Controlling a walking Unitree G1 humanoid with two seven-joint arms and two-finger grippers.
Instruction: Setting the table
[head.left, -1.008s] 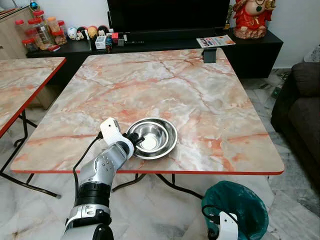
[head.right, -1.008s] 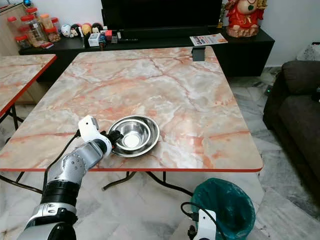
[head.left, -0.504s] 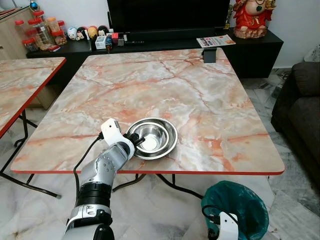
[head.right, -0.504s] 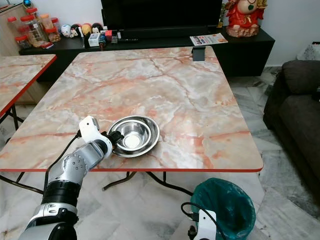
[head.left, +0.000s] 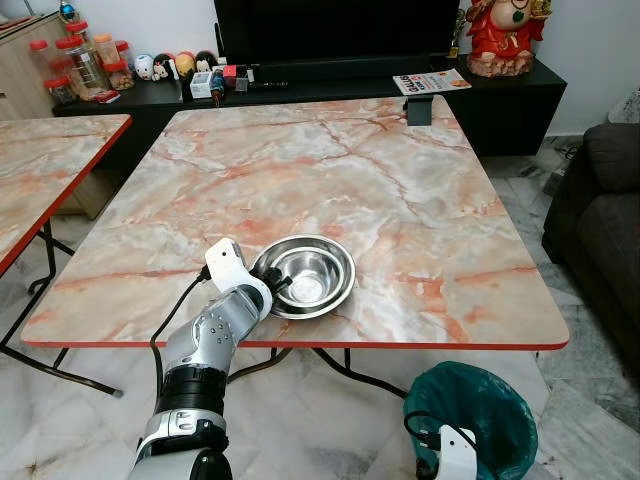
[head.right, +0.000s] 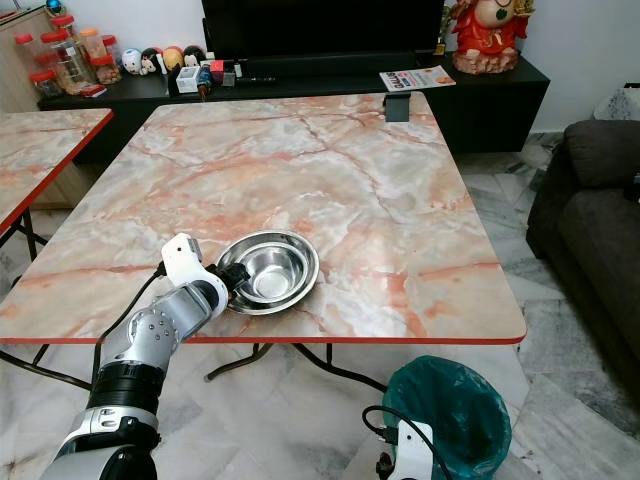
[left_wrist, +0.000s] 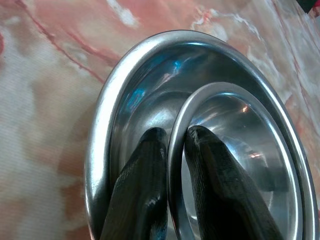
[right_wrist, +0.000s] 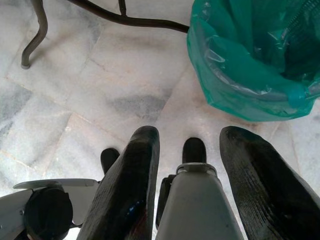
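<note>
A large steel bowl (head.left: 318, 262) sits near the front edge of the marble table (head.left: 400, 190). A smaller steel bowl (left_wrist: 240, 150) is nested inside the large bowl (left_wrist: 107, 100). My left gripper (head.left: 276, 283) is at the bowl's near-left side, shut on the small bowl's rim. One finger (left_wrist: 145, 175) sits between the two bowls and the other is inside the small one. My right gripper (right_wrist: 192, 132) hangs open above the floor beside the bin.
A green-lined bin (head.left: 480, 410) stands on the floor under the table's front right corner. A second marble table (head.left: 40, 170) is at the left, a dark sofa (head.left: 600, 220) at the right. A small dark object (head.left: 419, 110) rests on the table's far edge, before a black console.
My left gripper has edged slightly right at the bowl's rim. The right arm has not moved.
</note>
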